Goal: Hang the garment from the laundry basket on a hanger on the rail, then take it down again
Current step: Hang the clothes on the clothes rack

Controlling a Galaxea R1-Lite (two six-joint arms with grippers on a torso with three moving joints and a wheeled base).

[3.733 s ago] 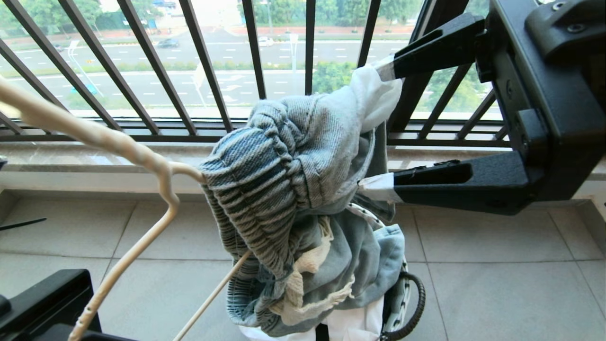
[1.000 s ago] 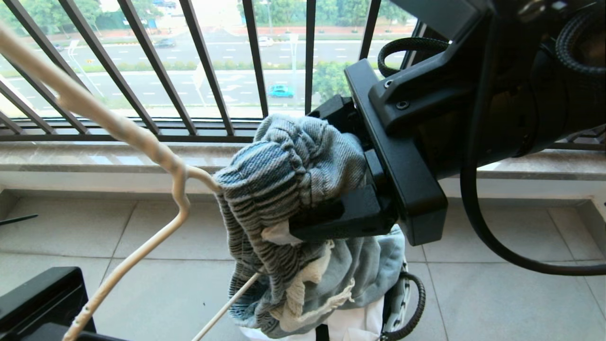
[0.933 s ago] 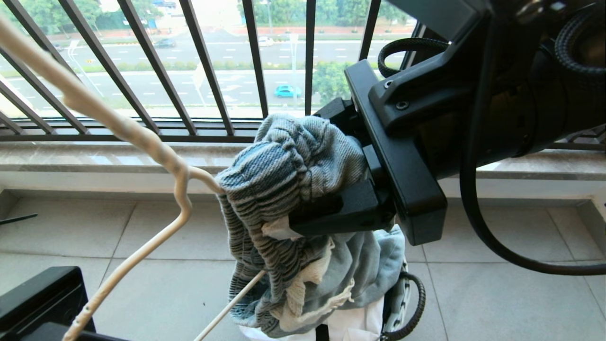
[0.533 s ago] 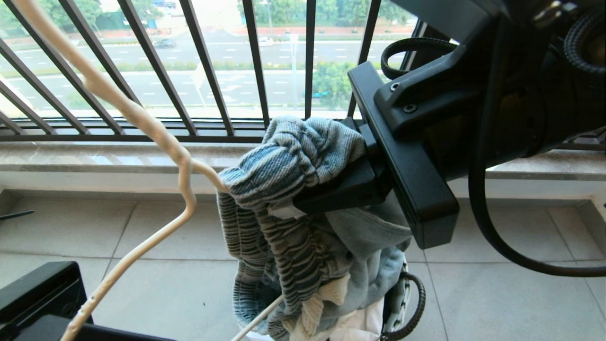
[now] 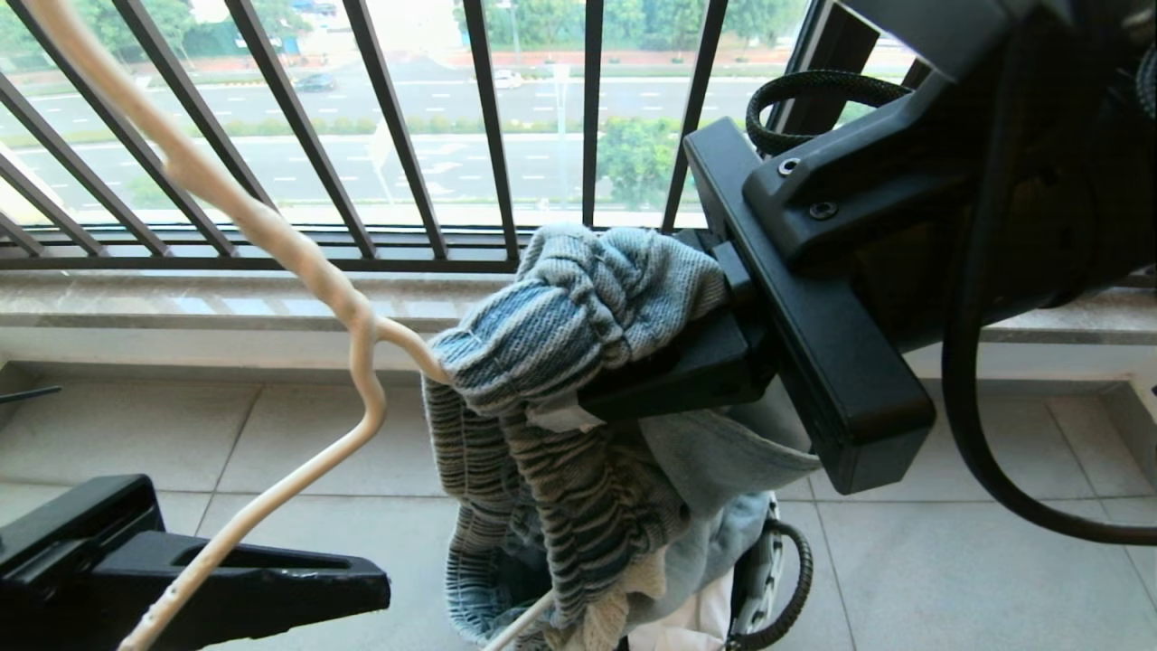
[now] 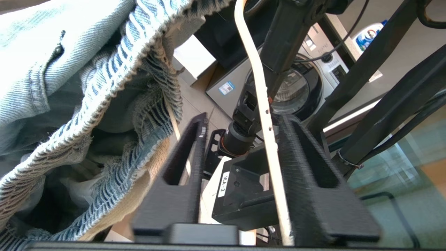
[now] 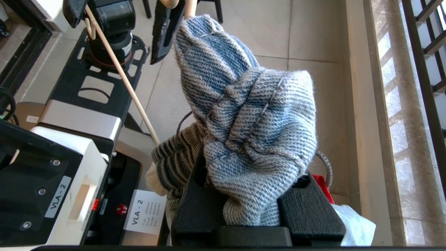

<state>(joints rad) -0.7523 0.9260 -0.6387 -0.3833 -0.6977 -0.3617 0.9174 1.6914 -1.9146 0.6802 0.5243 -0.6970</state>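
Nearest, the left hand (image 6: 240,181) stands parted, the cream wire hanger (image 6: 268,132) lying loose against one finger rather than pinched. From the right hand the denim shorts (image 5: 560,407) hang bunched, above the patterned laundry basket (image 5: 768,579) on the tiled floor. Just beyond, the right hand (image 7: 251,212) is clenched on the ribbed waistband (image 7: 251,139), so it is the nearer hand to the shorts; the hanger's long arm slants down toward the left hand, away from the black window railing (image 5: 398,136).
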